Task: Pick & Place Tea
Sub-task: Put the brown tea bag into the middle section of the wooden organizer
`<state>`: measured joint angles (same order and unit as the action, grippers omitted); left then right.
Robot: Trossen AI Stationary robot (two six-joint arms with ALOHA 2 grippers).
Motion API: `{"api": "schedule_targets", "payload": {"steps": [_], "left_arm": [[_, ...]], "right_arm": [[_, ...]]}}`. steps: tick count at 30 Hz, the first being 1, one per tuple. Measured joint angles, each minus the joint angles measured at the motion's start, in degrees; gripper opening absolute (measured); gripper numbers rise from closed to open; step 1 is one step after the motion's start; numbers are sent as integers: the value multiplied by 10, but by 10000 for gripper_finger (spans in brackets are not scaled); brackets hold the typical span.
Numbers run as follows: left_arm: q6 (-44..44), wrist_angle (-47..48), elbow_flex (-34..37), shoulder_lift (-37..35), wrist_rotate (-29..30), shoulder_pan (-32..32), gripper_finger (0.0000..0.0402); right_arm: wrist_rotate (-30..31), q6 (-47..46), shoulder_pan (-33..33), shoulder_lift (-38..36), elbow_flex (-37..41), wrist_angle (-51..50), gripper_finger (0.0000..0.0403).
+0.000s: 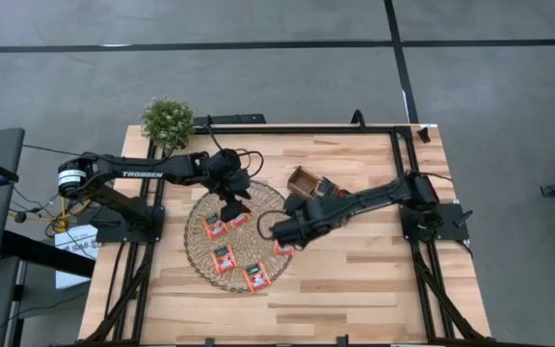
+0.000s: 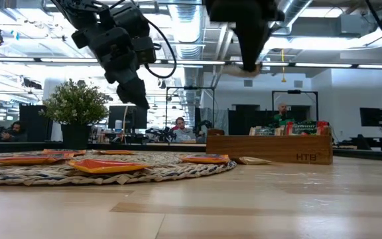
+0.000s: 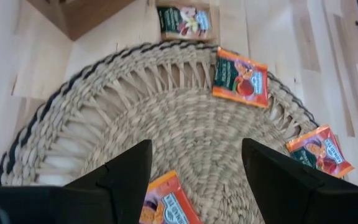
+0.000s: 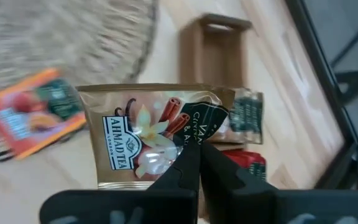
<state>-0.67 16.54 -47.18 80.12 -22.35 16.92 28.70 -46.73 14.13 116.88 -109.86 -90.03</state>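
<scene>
Tea sachet (image 4: 160, 140): pinched at lower edge in right pincer (image 4: 197, 163), fingers closed on it, lifted clear of surface (image 1: 374, 280). Light, thin, floppy foil, likely slippery; edge pinch best. Other sachets (image 3: 241, 78) on wicker mat (image 3: 166, 124) below left pincer (image 3: 197, 165), gaping, empty.

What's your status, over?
Right gripper shut on tan tea sachet, lifted by wicker mat edge. Left gripper open above mat. Nothing blocking.

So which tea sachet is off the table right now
The tan vanilla-cinnamon sachet, pinched in the right gripper. The red-orange sachets all lie flat on the wicker mat.
</scene>
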Motion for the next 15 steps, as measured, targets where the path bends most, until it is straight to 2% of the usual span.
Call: {"api": "schedule_targets", "payload": {"steps": [7,15], "left_arm": [[1,-11,0,-21,0,-5,241],[16,-34,0,-126,0,-5,241]], "right_arm": [[10,1,-41,0,51,0,0],[39,22,-100,0,97,0,0]]}}
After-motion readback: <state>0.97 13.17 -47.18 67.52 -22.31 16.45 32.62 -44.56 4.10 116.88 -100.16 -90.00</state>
